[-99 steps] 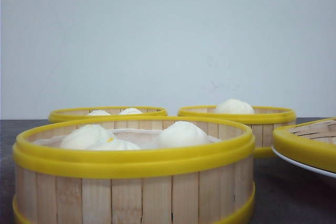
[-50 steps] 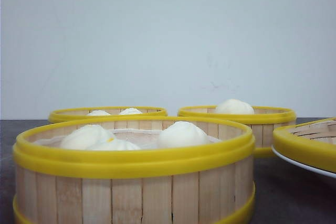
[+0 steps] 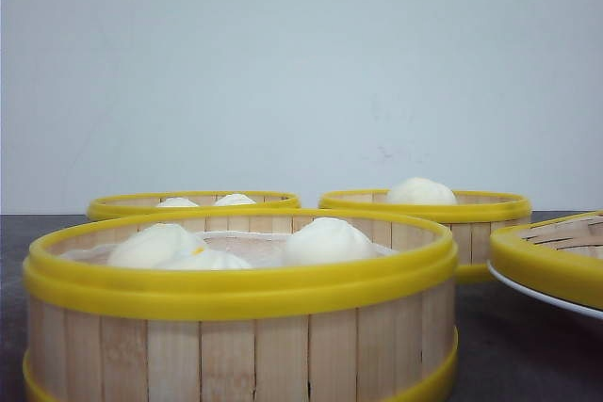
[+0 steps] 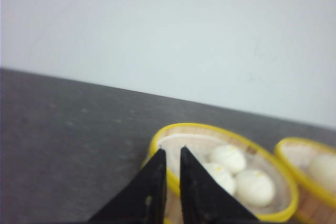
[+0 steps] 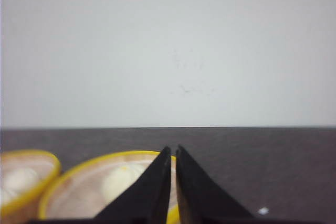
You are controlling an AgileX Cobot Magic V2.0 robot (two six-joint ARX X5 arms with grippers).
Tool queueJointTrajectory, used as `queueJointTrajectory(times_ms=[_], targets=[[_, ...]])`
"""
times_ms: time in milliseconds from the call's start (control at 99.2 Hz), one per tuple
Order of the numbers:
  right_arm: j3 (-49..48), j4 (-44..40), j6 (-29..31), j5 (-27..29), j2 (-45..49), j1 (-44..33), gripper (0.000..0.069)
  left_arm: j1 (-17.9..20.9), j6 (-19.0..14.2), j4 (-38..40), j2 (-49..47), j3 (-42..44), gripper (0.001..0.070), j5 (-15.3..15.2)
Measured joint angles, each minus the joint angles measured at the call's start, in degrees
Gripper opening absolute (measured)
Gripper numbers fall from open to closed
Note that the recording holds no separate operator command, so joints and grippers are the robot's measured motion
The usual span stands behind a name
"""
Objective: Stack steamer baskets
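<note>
In the front view several steamer baskets stand on the dark table. The nearest steamer basket (image 3: 240, 327) holds white buns (image 3: 325, 240). Two more stand behind it, a back-left basket (image 3: 193, 202) and a back-right basket (image 3: 476, 225). A woven steamer lid rests on a white plate (image 3: 539, 295) at the right edge. No gripper shows in the front view. My left gripper (image 4: 170, 150) hovers over the rim of a basket (image 4: 275, 182) with three buns, its fingers a narrow slit apart and empty. My right gripper (image 5: 173, 148) is shut and empty above a one-bun basket (image 5: 73, 195).
A pale wall runs behind the table. In the left wrist view a second basket (image 4: 294, 153) lies beside the first, with dark tabletop (image 4: 68, 145) on the other side. In the right wrist view another basket (image 5: 31, 182) sits at the edge, and a small white speck (image 5: 263, 211) lies on the table.
</note>
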Motion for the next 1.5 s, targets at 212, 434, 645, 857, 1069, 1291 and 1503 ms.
queueJointTrajectory(times_ms=[212,434,645,857,1069,1291,1503], targets=[[0.0,-5.53,8.81,-1.57,0.0,0.0,0.0012,0.0,-19.78,-2.78,0.35,1.14,0.0446,3.32],[0.0,-7.19,10.32,-4.55,0.0,0.0,0.0012,2.73,-13.9,-20.22,19.32,18.36,0.0279,-0.28],[0.0,-8.24,10.47,-4.76,0.0,-0.02,0.0012,3.74,-5.33,-30.73,57.83,45.66,0.0372,10.47],[0.0,-9.09,10.47,-9.11,0.0,-0.02,0.0012,3.06,0.42,-52.63,89.61,74.71,0.0452,12.74],[0.0,-9.2,10.47,-13.7,0.0,-0.04,0.0012,1.99,5.49,-62.82,101.63,92.0,0.0332,7.91],[0.0,-9.49,10.47,-13.77,0.0,-0.04,0.0012,1.05,6.97,-67.65,110.95,95.23,0.0308,3.17],[0.0,-11.32,10.47,-13.77,0.0,-0.04,0.0012,-0.52,7.67,-67.65,113.42,95.19,0.0309,3.21]])
